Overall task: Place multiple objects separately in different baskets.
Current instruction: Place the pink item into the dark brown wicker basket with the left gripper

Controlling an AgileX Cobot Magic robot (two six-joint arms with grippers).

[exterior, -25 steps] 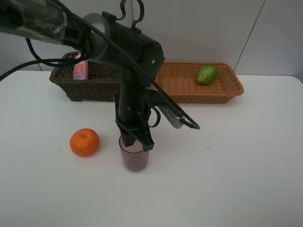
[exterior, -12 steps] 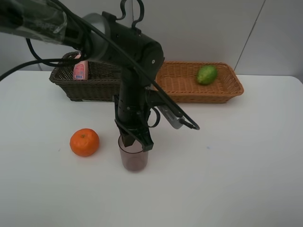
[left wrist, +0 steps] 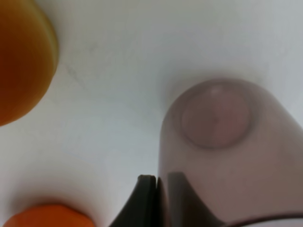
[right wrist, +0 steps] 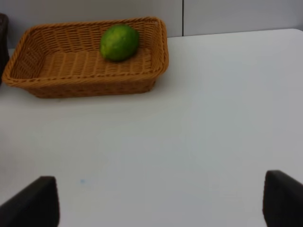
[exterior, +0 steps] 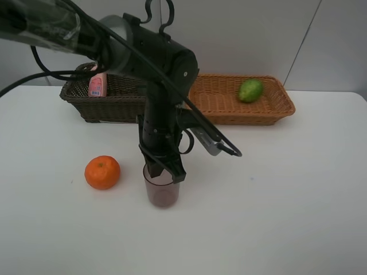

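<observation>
The translucent purplish cup (exterior: 162, 192) (left wrist: 222, 142) stands upright on the white table. My left gripper (exterior: 163, 172) (left wrist: 161, 198) comes down on it from above and is shut on its rim, one finger inside and one outside. An orange (exterior: 102, 172) (left wrist: 19, 61) lies just left of the cup. A pink white-capped bottle (exterior: 98, 85) sits in the dark brown basket (exterior: 114, 106). The green fruit (exterior: 250, 90) (right wrist: 119, 42) lies in the light tan basket (exterior: 269, 112) (right wrist: 85, 85). My right gripper (right wrist: 158, 198) is open over bare table, out of the high view.
Both baskets stand side by side along the table's back edge. The left arm's black body (exterior: 160, 69) covers the gap between them. An orange-coloured shape (left wrist: 42, 217) shows at the edge of the left wrist view; I cannot tell what it is.
</observation>
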